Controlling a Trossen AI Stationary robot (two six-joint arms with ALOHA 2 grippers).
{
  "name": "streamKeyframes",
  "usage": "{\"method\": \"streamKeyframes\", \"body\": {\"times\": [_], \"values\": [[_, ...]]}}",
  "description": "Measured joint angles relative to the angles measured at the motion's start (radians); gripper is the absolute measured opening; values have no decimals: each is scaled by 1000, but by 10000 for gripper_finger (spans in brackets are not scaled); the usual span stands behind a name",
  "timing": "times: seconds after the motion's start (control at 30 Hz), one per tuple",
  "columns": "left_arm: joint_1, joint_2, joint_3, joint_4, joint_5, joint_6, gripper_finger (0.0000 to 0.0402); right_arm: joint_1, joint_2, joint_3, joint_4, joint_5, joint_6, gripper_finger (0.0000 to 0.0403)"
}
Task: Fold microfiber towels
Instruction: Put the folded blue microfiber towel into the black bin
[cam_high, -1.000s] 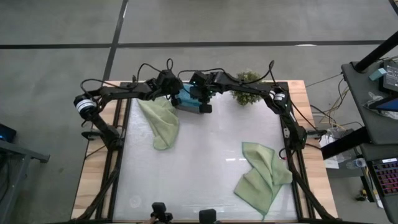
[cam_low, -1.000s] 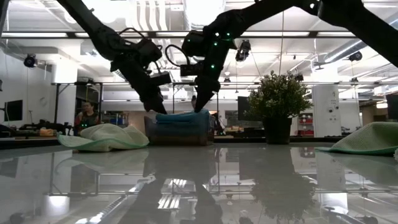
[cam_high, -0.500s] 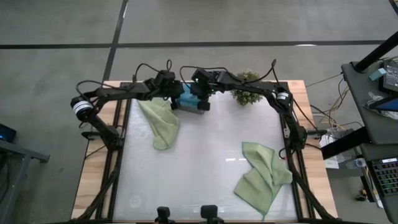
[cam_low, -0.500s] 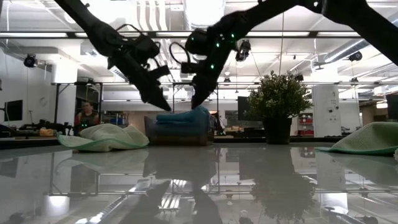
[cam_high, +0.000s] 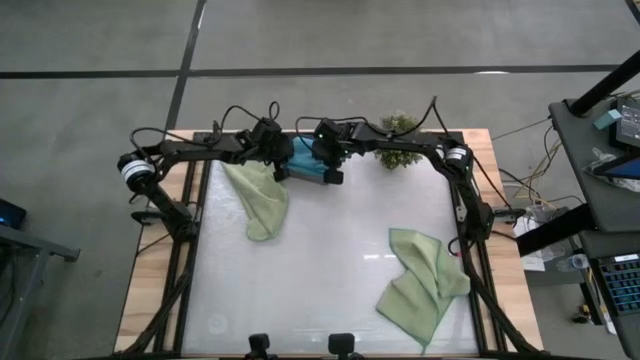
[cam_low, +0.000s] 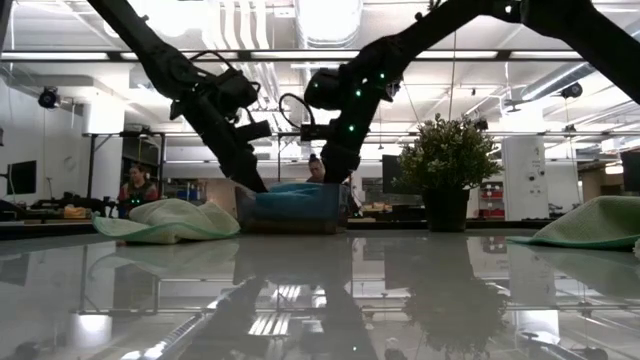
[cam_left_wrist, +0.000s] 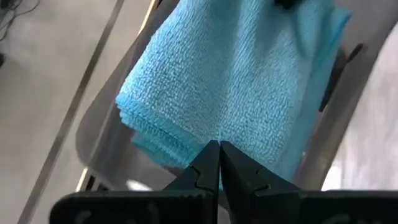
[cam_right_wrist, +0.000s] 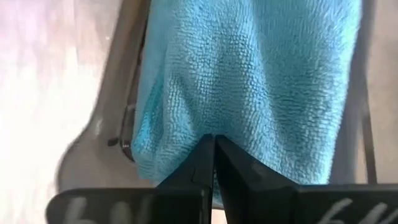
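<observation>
A folded teal-blue towel (cam_high: 305, 158) lies in a small dark grey tray (cam_low: 290, 222) at the table's far edge. My left gripper (cam_high: 282, 168) comes at it from the left and my right gripper (cam_high: 330, 170) from the right. Both are shut, with their tips down on the towel. One light green towel (cam_high: 258, 195) lies crumpled on the table just left of the tray. Another green towel (cam_high: 425, 280) lies spread near the right front. My left gripper presses its shut fingertips (cam_left_wrist: 219, 149) on the folded towel's top (cam_left_wrist: 230, 106), near the stacked layer edges (cam_left_wrist: 149, 130), slanting down from the table's left. The towel lies flat in the tray. My right gripper presses its shut fingertips (cam_right_wrist: 214, 146) on the towel's top (cam_right_wrist: 236, 93) near its right side, slanting down from the right.
A small bushy potted plant (cam_high: 398, 140) stands right of the tray at the far edge, close under my right arm. The wide glossy middle of the table (cam_high: 330, 240) between the two green towels holds nothing.
Both grippers rose a little off the teal towel and then sank onto it again, staying shut. The towel's top, which stood up in a hump on its right side, now sits lower and flatter in the tray.
</observation>
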Motion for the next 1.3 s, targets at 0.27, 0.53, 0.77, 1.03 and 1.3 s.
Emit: {"method": "streamKeyframes", "body": {"times": [0.27, 0.53, 0.77, 1.03, 1.3], "values": [[-1, -51, 8, -50, -51, 2, 0, 6, -30, 68, -97, -67, 1, 20], [-1, -118, 2, 39, -43, 26, 0, -2, -38, 149, -155, -97, 18, 73], [-1, -4, -5, 255, -21, -52, 0, -47, -38, 82, 37, -94, 101, 62], [-1, 76, -5, 261, -60, -77, 0, -62, 8, -29, 167, -95, 116, 21], [-1, 76, -13, 208, -86, -103, 0, -62, 23, -63, 218, -97, 116, 9]]}}
